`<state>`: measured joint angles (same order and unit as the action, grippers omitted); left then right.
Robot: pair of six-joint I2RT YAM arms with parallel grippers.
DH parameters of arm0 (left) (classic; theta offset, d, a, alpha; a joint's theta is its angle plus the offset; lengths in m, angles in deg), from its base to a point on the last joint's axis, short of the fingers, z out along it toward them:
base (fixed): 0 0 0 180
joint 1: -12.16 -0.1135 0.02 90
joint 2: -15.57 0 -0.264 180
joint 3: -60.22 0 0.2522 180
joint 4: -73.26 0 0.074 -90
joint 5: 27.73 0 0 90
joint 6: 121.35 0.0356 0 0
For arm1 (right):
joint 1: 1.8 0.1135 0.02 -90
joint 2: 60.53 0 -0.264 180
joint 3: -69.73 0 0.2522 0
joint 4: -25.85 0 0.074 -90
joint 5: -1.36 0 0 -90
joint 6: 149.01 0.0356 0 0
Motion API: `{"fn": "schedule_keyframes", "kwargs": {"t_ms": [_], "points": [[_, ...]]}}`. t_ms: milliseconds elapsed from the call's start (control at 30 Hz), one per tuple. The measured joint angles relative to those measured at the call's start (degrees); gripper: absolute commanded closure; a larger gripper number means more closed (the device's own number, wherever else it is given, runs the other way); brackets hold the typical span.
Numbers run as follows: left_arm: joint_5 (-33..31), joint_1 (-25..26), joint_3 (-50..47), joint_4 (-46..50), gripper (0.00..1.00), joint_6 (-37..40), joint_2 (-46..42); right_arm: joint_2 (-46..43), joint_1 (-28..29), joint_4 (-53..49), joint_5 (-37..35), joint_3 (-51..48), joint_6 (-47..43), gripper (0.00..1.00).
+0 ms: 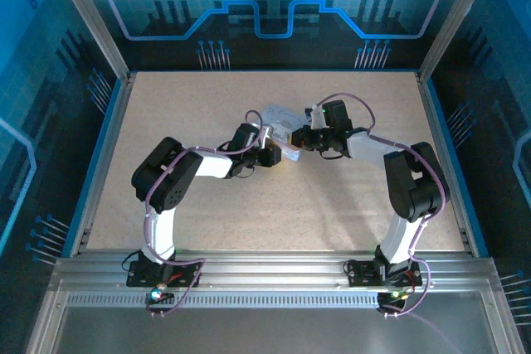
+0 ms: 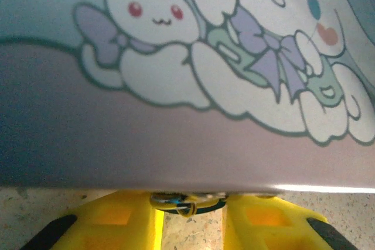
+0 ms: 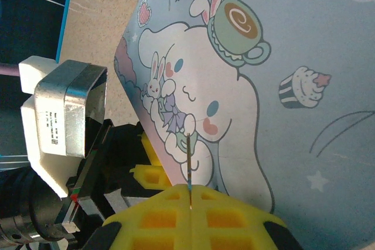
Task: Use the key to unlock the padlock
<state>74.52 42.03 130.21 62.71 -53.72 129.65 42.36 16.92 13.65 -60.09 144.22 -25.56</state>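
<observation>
We see the tin (image 3: pixel 304 57) as thin sheet metal under a smooth printed coat, pastel and softly glossy, with a bright streak of light along its silvery edge. The counter (image 1: pixel 249 205) looks matt and finely speckled, like grainy stone or laminate. The left gripper (image 2: pixel 190 229) and right gripper (image 3: pixel 191 215) have fingers of matt yellow moulded plastic with black, rubbery-looking parts at the outer sides. The key (image 3: pixel 190 162) is a thin sliver of dark metal. The padlock (image 2: pixel 184 204) shows a brassy glint on darker metal. The arm links (image 1: pixel 170 180) are glossy black and white plastic, and the front rail (image 1: pixel 274 275) is brushed aluminium.
</observation>
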Motion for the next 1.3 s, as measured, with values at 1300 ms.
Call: {"fn": "schedule_keyframes", "kwargs": {"t_ms": [1300], "points": [[3.28,4.81,-2.84,9.14,0.81,-13.75,-10.99,-27.1,6.29,0.66,-10.62,-27.02,-25.42,1.0]]}}
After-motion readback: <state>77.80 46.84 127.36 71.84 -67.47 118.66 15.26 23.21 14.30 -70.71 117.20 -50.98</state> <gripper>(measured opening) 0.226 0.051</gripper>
